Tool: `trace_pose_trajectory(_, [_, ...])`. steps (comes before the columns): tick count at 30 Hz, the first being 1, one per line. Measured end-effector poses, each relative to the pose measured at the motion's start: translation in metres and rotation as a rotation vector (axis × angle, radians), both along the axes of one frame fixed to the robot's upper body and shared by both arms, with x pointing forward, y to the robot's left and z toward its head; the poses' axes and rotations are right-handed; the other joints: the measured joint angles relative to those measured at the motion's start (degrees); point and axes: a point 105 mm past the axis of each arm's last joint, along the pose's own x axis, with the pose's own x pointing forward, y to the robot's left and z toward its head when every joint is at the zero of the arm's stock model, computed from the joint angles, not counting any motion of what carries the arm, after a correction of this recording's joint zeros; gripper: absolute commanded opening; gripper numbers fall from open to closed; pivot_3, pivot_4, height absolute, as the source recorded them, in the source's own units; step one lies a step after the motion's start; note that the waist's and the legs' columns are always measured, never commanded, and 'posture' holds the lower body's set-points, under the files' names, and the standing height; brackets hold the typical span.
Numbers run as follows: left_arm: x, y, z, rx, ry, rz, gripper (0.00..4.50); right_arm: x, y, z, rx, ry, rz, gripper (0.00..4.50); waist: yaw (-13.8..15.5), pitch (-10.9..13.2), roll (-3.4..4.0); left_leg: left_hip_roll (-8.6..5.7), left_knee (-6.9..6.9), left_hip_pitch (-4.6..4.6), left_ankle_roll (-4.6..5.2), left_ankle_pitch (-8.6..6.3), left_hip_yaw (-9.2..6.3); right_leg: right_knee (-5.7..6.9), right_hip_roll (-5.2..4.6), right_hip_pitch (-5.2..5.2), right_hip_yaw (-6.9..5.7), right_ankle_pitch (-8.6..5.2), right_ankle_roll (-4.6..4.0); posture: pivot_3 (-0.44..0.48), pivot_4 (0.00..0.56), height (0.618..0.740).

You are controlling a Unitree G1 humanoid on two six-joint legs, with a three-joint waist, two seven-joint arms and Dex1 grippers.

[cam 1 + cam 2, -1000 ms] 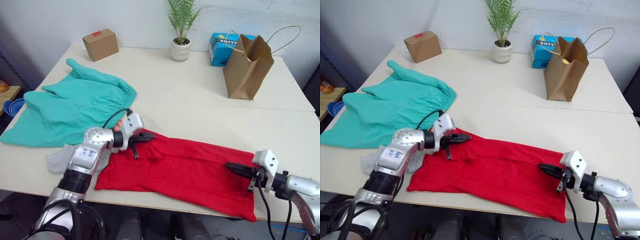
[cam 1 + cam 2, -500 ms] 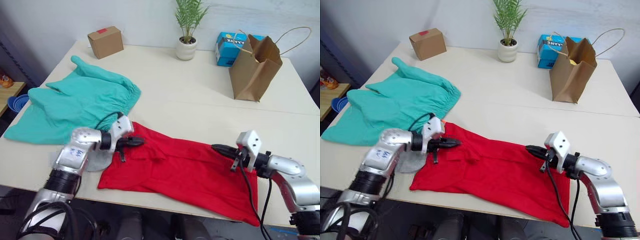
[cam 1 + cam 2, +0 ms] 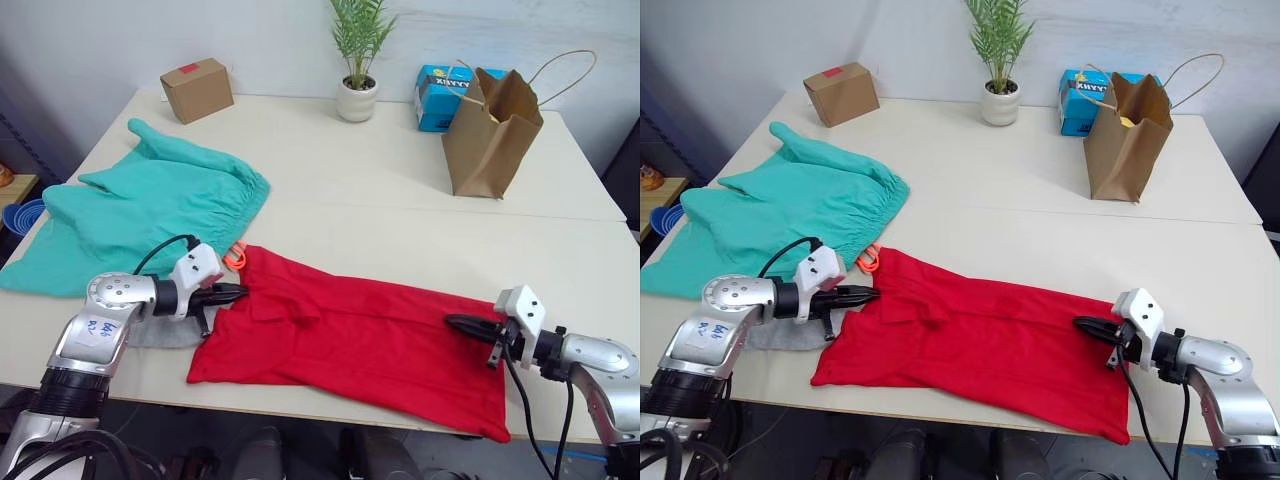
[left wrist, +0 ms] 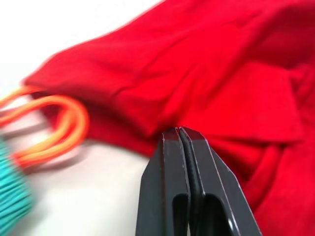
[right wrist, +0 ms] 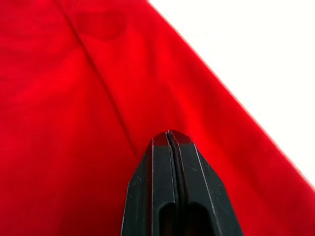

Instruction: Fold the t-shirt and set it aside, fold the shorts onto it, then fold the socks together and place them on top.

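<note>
The red t-shirt lies spread flat along the table's near edge. The teal shorts are spread out at the left, their orange drawstring looping out beside the shirt's corner. A grey sock lies under my left arm, partly hidden. My left gripper is shut, its tips touching the shirt's left edge with no fabric between the fingers. Low over the right end of the shirt, my right gripper is also shut and holds nothing.
At the back of the table stand a cardboard box, a potted plant, a blue box and a brown paper bag. A blue bowl sits beyond the left edge.
My left gripper has drawn back leftward, from over the shirt to its left edge. The right gripper reached inward, then pulled back toward the near right. The camera shifted too.
</note>
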Motion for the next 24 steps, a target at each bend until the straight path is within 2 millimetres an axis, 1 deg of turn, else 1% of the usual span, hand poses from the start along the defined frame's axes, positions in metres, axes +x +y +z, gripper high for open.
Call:
trace_pose_trajectory(2, [0.000, -0.003, 0.011, 0.026, -0.062, -0.077, 0.04, 0.000, 0.001, 0.001, 0.007, -0.004, 0.011, 0.00, 0.17, 0.00, 0.00, -0.01, 0.00, -0.04, 0.00, 0.00, 0.00, -0.04, 0.00, -0.02, -0.01, 0.00, 0.00, 0.000, 0.150, 0.740])
trace_pose_trajectory(4, [0.001, 0.005, 0.019, 0.111, -0.112, -0.143, 0.04, 0.001, 0.003, 0.005, 0.014, -0.012, 0.025, 0.00, 0.21, 0.00, 0.00, -0.01, -0.02, -0.03, 0.00, 0.00, 0.01, -0.08, 0.01, -0.02, -0.02, 0.00, 0.00, 0.000, 0.150, 0.740])
trace_pose_trajectory(5, [0.000, 0.008, 0.022, 0.141, -0.129, -0.169, 0.21, 0.001, 0.003, 0.005, 0.017, -0.012, 0.029, 0.00, 0.21, 0.00, 0.01, -0.01, -0.03, -0.04, 0.01, -0.01, 0.01, -0.11, 0.00, -0.01, -0.01, 0.00, 0.00, 0.000, 0.150, 0.740])
trace_pose_trajectory(7, [-0.001, 0.007, 0.023, 0.181, -0.163, -0.241, 0.58, 0.001, 0.004, 0.006, 0.022, -0.012, 0.031, 0.00, 0.21, 0.00, 0.02, -0.03, -0.06, -0.04, 0.03, -0.02, 0.02, -0.16, -0.02, -0.01, -0.01, 0.00, 0.00, 0.000, 0.150, 0.740])
trace_pose_trajectory(10, [0.001, -0.002, 0.017, 0.242, -0.259, -0.342, 1.51, 0.002, 0.008, 0.010, 0.025, -0.019, 0.041, 0.00, 0.25, 0.00, 0.02, -0.02, -0.05, -0.06, 0.06, -0.03, 0.02, -0.17, -0.01, -0.02, -0.01, 0.00, 0.00, 0.000, 0.150, 0.740])
trace_pose_trajectory(13, [0.003, -0.007, 0.012, 0.275, -0.326, -0.403, 1.51, 0.002, 0.012, 0.014, 0.029, -0.026, 0.053, 0.00, 0.22, 0.00, 0.01, -0.01, -0.06, -0.08, 0.06, -0.04, 0.02, -0.17, 0.00, -0.04, -0.02, 0.00, 0.00, 0.000, 0.150, 0.740])
trace_pose_trajectory(18, [0.009, -0.011, 0.006, 0.282, -0.360, -0.429, 1.51, 0.001, 0.013, 0.013, 0.032, -0.012, 0.048, 0.00, 0.22, 0.00, 0.01, -0.02, -0.06, -0.08, 0.06, -0.04, 0.02, -0.16, 0.00, -0.04, -0.02, 0.00, 0.00, 0.000, 0.150, 0.740])
trace_pose_trajectory(24, [-0.002, -0.019, 0.001, 0.280, -0.335, -0.520, 1.51, -0.001, 0.013, 0.011, 0.033, -0.001, 0.046, 0.00, 0.19, 0.00, 0.01, -0.01, -0.06, -0.08, 0.06, -0.04, 0.02, -0.15, 0.00, -0.04, -0.02, 0.00, 0.00, 0.000, 0.150, 0.740])
